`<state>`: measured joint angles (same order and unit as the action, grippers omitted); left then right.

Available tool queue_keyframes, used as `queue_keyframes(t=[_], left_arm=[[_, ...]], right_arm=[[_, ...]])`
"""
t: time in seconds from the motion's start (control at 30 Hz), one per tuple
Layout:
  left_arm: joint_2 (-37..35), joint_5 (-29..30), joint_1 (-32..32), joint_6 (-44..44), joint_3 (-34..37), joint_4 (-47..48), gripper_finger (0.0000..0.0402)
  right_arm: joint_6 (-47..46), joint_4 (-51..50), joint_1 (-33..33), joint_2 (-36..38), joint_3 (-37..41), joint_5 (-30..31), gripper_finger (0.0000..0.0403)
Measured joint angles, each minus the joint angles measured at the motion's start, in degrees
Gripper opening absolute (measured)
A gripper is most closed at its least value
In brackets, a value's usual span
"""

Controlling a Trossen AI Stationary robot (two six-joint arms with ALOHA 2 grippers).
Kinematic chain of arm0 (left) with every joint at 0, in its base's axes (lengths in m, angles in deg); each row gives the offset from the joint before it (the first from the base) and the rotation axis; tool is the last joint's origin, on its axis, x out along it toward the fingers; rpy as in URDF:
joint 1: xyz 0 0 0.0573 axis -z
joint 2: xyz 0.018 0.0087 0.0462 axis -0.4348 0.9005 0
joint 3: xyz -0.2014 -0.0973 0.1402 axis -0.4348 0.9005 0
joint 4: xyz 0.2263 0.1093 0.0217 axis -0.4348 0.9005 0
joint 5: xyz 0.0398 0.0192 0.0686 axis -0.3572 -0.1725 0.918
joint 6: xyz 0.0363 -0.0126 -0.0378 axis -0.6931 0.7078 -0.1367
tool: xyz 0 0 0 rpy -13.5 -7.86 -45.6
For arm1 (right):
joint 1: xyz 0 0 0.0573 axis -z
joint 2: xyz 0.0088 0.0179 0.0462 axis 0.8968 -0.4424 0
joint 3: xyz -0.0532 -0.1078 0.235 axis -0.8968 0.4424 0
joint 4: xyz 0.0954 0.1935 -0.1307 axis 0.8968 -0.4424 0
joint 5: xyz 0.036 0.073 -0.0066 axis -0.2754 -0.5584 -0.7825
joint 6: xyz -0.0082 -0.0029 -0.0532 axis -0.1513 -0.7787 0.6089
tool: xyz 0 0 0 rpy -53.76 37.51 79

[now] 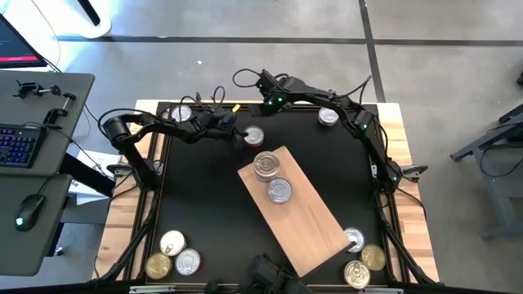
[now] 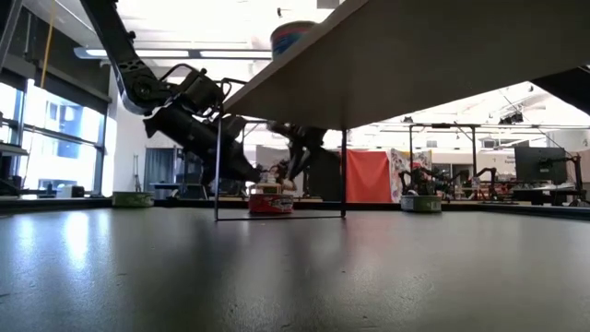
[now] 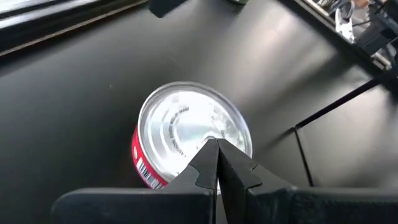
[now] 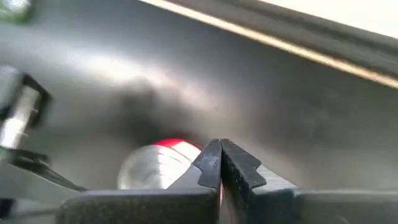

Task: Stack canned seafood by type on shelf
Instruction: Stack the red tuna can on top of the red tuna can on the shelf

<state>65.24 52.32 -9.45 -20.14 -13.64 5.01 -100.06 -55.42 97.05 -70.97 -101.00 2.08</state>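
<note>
Two tins sit on the shelf (image 1: 298, 216), one gold (image 1: 265, 167) and one silver (image 1: 279, 191). Nine more lie on the table (image 1: 204, 204) around the shelf, eleven in all. The lowest ones are close to the edge. A red tin (image 3: 186, 140) sits just beyond the shelf's far end. The left gripper (image 3: 217, 150) hangs over it, fingers together, holding nothing. The right gripper (image 4: 221, 152) is close by too, fingers together, its tin blurry.

A red-labelled can (image 2: 270, 200) sits far across the black table (image 2: 295, 277), beyond the raised wooden shelf (image 2: 442, 65), a dark arm (image 2: 184, 111) reaching down beside it.
</note>
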Motion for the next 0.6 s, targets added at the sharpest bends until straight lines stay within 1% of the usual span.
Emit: queue_keyframes(t=[0.1, 0.23, 0.3, 0.43, 0.6], left_arm=[[0.00, 0.29, 0.00, -1.08, 0.00, 1.30, 0.0000], [0.00, 0.88, 0.00, -1.68, 0.00, 1.37, 0.0000], [0.05, 1.36, 0.00, -1.84, 0.00, 1.08, 0.0000], [0.92, 1.51, 0.00, -2.66, -0.07, 0.59, 0.0000], [2.46, 1.48, 0.00, -2.66, -0.07, 0.62, 0.0000]], right_arm=[[2.76, -2.84, 0.07, -0.02, 0.15, -0.61, 0.0000], [3.95, -5.27, -0.77, 0.06, 0.12, 1.48, 0.0000], [3.91, -5.39, -1.06, 0.03, 0.12, 1.37, 0.0000], [3.97, -2.65, -1.17, -1.29, 0.15, -2.95, 0.0000], [1.43, 2.50, -1.41, -1.35, 0.14, -4.53, 0.0000]])
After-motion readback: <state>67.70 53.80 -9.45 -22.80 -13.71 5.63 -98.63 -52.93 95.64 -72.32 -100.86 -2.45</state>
